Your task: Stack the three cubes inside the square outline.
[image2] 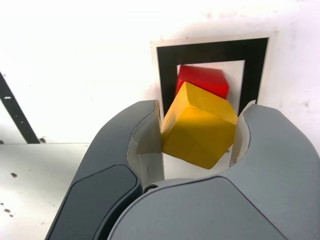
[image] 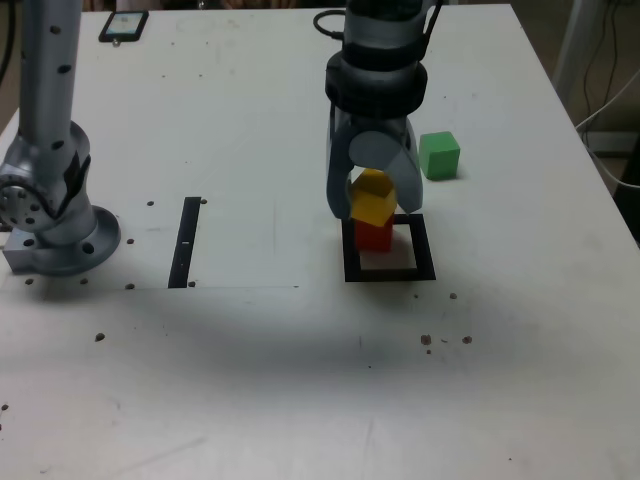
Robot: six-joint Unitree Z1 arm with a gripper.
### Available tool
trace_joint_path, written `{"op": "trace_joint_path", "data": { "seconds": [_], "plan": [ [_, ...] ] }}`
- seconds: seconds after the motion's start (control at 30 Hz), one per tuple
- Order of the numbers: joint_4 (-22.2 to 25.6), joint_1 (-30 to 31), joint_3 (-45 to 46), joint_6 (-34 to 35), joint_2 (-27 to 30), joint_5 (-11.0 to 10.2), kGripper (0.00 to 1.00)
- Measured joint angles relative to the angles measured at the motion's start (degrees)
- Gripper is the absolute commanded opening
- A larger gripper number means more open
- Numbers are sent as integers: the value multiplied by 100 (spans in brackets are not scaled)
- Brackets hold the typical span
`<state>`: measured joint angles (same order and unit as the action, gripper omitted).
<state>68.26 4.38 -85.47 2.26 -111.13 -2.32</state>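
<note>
The gripper (image2: 199,122) is pinching the tilted yellow cube (image2: 200,125), jaws parted by its width, above the red cube (image2: 204,80). Stacking probably needs levelling and aligning it before release.

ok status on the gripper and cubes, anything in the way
Gripper shut on yellow cube, cube tilted. Red cube inside square outline. Green cube outside it. No obstruction seen.

A thin black strip (image: 185,243) lies across the pale surface (image: 230,400) on the left; a dark-framed device (image: 124,26) sits at its far left edge.
</note>
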Motion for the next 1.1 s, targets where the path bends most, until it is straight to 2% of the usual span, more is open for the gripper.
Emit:
{"op": "trace_joint_path", "data": {
  "seconds": [0.3,0.37,0.53,0.67,0.8,1.1],
  "plan": [
    [0,0,-4,0,0,-10,45],
    [1,0,7,0,0,-4,52],
    [7,0,11,-66,-3,5,82],
    [7,0,11,-124,-28,25,94],
    [9,0,-26,-185,-60,37,99],
    [173,0,-133,-209,-57,-123,99]
  ]
}}
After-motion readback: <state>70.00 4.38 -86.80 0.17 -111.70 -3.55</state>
